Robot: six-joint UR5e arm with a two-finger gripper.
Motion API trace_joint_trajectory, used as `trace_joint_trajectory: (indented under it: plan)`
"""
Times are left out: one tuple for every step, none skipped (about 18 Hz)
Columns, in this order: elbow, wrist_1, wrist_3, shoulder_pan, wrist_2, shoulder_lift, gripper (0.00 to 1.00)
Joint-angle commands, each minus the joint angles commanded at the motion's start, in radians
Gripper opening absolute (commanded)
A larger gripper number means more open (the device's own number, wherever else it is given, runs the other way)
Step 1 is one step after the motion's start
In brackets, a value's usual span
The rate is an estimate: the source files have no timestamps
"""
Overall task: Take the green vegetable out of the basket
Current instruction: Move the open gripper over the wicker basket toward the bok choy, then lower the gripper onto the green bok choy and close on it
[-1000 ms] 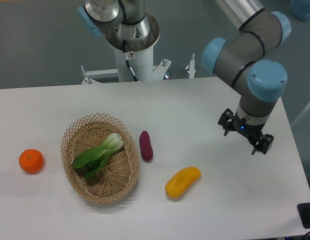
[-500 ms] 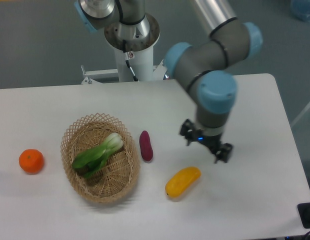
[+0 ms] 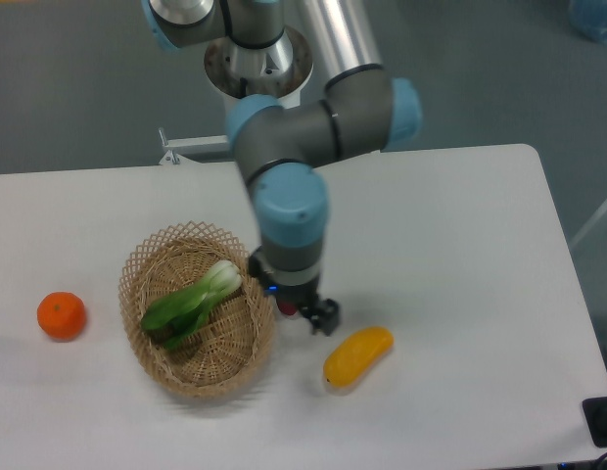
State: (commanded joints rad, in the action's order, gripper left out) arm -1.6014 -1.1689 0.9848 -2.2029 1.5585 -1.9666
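The green vegetable (image 3: 193,301), a small bok choy with a pale stalk end and dark green leaves, lies diagonally in the oval woven wicker basket (image 3: 147,265) at the left of the table. My gripper (image 3: 292,300) hangs just right of the basket's rim, above the spot where the purple sweet potato lay. It is seen from above and the wrist hides most of the fingers. It is open. It holds nothing that I can see and is apart from the vegetable.
An orange (image 3: 61,315) sits left of the basket. A yellow mango-like fruit (image 3: 357,354) lies right of the gripper. The purple sweet potato is hidden under the wrist. The arm's base (image 3: 256,69) stands at the table's back edge.
The arm has swung left across the table, from the right side to just right of the basket, now covering the purple sweet potato. The objects have not moved.
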Motion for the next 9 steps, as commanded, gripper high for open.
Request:
trace_joint_trajectory:
  plan:
    - [-0.014, 0.002, -0.002, 0.015, 0.000, 0.000, 1.00]
    - [-0.031, 0.011, -0.002, 0.029, -0.002, 0.000, 1.00]
    - [-0.049, 0.034, -0.006, 0.038, -0.002, 0.000, 1.00]
    - [-0.070, 0.066, -0.021, 0.046, -0.002, 0.000, 1.00]
    - [-0.095, 0.098, -0.046, 0.054, -0.002, 0.000, 1.00]
    - [-0.115, 0.132, -0.060, 0.060, 0.000, -0.002, 1.00]
    - [-0.132, 0.161, -0.064, 0.061, 0.000, -0.005, 1.00]
    - [-0.141, 0.175, -0.067, 0.063, 0.000, -0.008, 1.00]
    - [-0.147, 0.176, -0.069, 0.069, -0.002, -0.008, 1.00]
